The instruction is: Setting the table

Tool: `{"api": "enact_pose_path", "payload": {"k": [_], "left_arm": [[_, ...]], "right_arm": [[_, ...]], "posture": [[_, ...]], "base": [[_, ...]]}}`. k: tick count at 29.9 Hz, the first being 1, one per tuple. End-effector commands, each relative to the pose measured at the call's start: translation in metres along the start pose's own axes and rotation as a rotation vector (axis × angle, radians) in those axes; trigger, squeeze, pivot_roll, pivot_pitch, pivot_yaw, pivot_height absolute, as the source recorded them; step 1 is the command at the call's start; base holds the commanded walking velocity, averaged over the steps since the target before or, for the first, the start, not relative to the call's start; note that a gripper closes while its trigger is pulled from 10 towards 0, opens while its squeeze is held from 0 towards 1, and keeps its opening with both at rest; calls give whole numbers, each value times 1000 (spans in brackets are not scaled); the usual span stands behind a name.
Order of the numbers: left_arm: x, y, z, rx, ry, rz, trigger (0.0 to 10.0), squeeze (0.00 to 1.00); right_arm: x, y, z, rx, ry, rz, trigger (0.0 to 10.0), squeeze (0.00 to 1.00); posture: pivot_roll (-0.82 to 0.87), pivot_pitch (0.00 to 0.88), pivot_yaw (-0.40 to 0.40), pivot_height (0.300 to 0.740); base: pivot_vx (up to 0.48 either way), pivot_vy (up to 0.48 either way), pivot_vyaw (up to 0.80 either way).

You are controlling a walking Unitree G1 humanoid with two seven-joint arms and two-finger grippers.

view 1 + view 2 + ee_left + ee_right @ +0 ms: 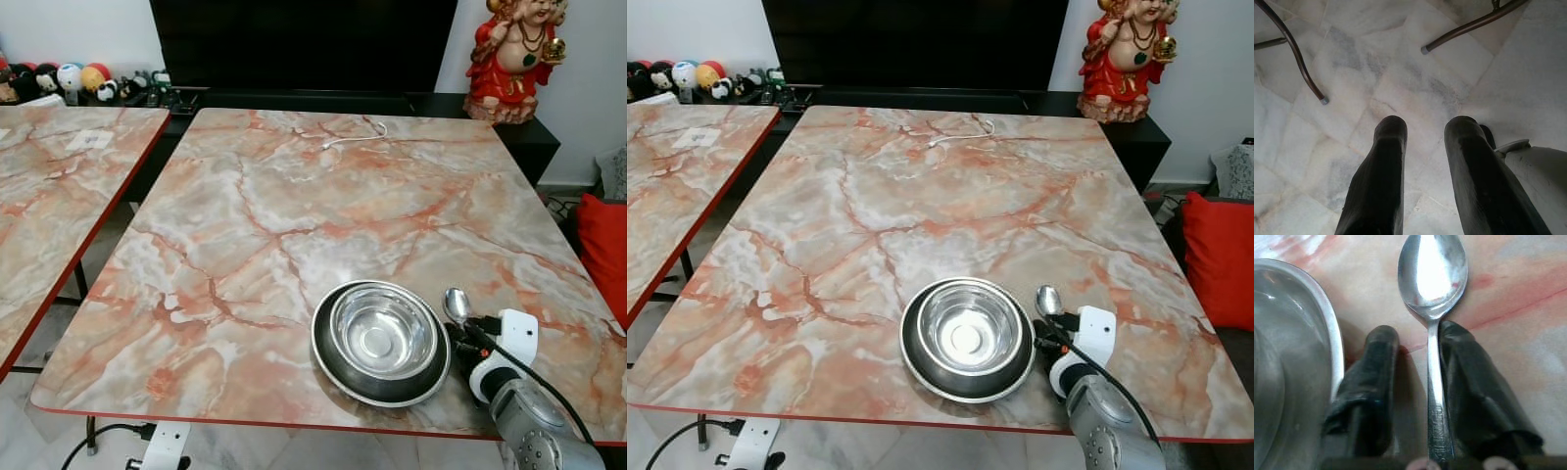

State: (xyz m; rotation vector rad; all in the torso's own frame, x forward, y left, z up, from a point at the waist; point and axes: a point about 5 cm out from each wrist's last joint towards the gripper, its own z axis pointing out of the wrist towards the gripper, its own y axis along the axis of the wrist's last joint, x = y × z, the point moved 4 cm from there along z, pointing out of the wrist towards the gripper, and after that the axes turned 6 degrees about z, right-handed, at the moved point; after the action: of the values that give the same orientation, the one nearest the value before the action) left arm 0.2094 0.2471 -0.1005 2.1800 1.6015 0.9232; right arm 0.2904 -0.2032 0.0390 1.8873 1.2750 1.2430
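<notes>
Flanking one spoon [1432, 293] beside one bowl [381, 341] in one plate [338, 377], right tool [1419, 340] unclenched; left tool [1422, 132] spread.

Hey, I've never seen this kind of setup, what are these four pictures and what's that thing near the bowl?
This is a walking humanoid robot setting a table. Two pictures come from cameras in its head, looking down at a marble-patterned table. On it sit a steel bowl inside a larger dark-rimmed dish, and a white cable at the far end. The other two come from wrist cameras. The right gripper is beside the bowl, its black fingers apart around a spoon lying on the table. The left gripper hangs open over the floor.
</notes>
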Motion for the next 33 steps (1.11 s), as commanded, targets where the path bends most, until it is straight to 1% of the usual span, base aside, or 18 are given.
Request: {"api": "enact_pose_path", "payload": {"k": [1,2,8,11,12,14,15,16,20,24,26,29,31,32,33], "left_arm": [[-4,-5,-1,8,-16,14,10000,0],[-3,-5,-1,9,-16,13,10000,0],[-2,-7,-2,10,-17,12,10000,0],[-3,-7,-2,11,-18,12,10000,0],[-3,-6,-2,10,-19,12,10000,0],[-4,-5,-1,10,-20,13,10000,0],[-6,-4,-1,9,-21,14,10000,0],[-6,-4,-1,9,-22,15,10000,0],[-7,-1,0,6,-23,16,10000,0],[-8,-1,0,6,-25,17,10000,0],[-8,-1,0,4,-25,16,10000,0],[-7,-1,0,4,-25,19,10000,0],[-7,0,0,4,-26,20,10000,0],[-7,-1,0,3,-28,24,10000,0],[-7,-1,0,3,-30,29,10000,0]], "right_arm": [[-17,-11,-3,45,-76,5,10000,424],[-18,-11,-3,45,-77,5,10000,0],[-20,-11,-4,42,-89,1,10000,0],[-23,-7,-4,20,-112,-8,10000,0],[-26,-4,-4,-3,-132,-12,10000,0],[-27,4,-4,-50,-137,-6,10000,0],[-24,14,-5,-103,-112,6,10000,0],[-22,16,-5,-116,-101,6,10000,0],[-8,41,-9,-263,-43,-21,10000,0],[-2,50,-12,-321,-10,-38,10000,0],[2,54,-13,-354,9,-23,10000,0],[4,53,-13,-354,25,-36,10000,0],[4,56,-14,-384,20,-35,10000,0],[1,65,-18,-444,-4,-27,10000,0],[-2,71,-20,-478,-30,-34,10000,0]], "posture": [[32,30,-26,740],[31,29,-27,740],[30,29,-27,740],[30,29,-27,740],[30,29,-27,740],[30,29,-27,740],[30,29,-27,740],[29,26,-24,740],[31,26,-25,740],[31,26,-25,740],[30,25,-23,740],[28,26,-23,740],[31,27,-24,740],[32,30,-23,740],[32,30,-23,740]], "base": [[0,0,0],[0,0,0],[0,0,0],[0,0,0],[0,0,0],[0,0,0],[0,0,0],[0,0,0],[0,0,0],[0,0,0],[0,0,0],[0,0,0],[0,0,0],[0,0,0],[0,0,0]]}}
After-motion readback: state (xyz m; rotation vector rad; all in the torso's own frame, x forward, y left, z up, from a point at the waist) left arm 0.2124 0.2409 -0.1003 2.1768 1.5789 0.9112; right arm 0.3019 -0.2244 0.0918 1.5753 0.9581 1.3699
